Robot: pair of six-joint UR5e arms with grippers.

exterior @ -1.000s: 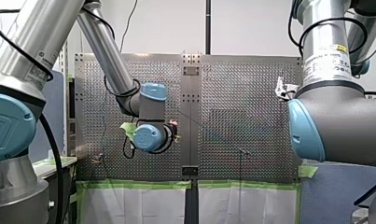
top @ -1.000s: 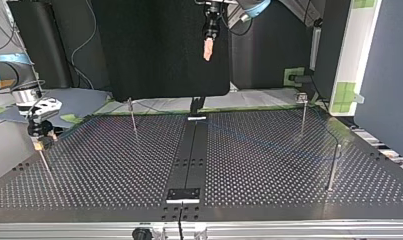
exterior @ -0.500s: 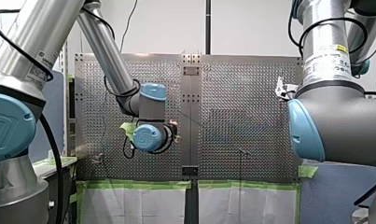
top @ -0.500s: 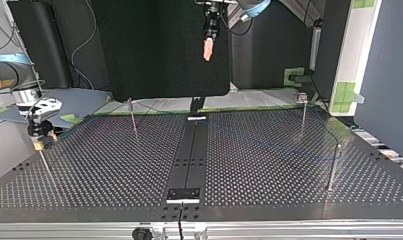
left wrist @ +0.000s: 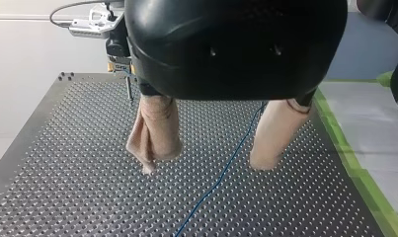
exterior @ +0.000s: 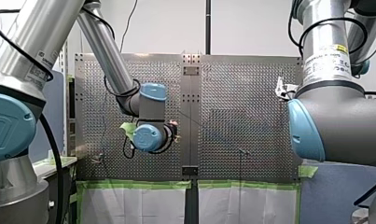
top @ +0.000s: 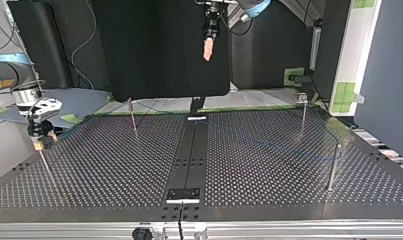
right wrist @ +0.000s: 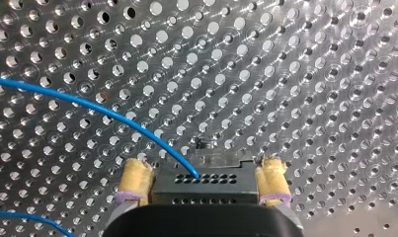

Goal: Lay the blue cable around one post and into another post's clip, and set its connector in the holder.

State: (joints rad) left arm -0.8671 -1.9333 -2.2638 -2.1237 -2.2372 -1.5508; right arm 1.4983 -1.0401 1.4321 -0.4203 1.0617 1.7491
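Observation:
The blue cable (right wrist: pixel 112 116) runs into a black connector (right wrist: pixel 204 190) that sits between the yellow pads (right wrist: pixel 135 180) of my right gripper (right wrist: pixel 203 170). The pads flank the connector and the jaws are closed on it. In the top view my right gripper (top: pixel 39 140) is at the table's left edge, over a thin post. My left gripper (left wrist: pixel 205 167) hangs high above the table with its beige pads spread and nothing between them. The cable (left wrist: pixel 221 173) lies on the plate below it. In the top view the cable (top: pixel 269 142) crosses toward the right posts.
Thin posts stand on the perforated table (top: pixel 114 170): one at the back left (top: pixel 133 117), one at the back right (top: pixel 303 112) and one nearer at the right (top: pixel 333 167). A dark centre strip (top: pixel 189 160) divides the plate. Green tape (left wrist: pixel 357 173) marks the table's edge.

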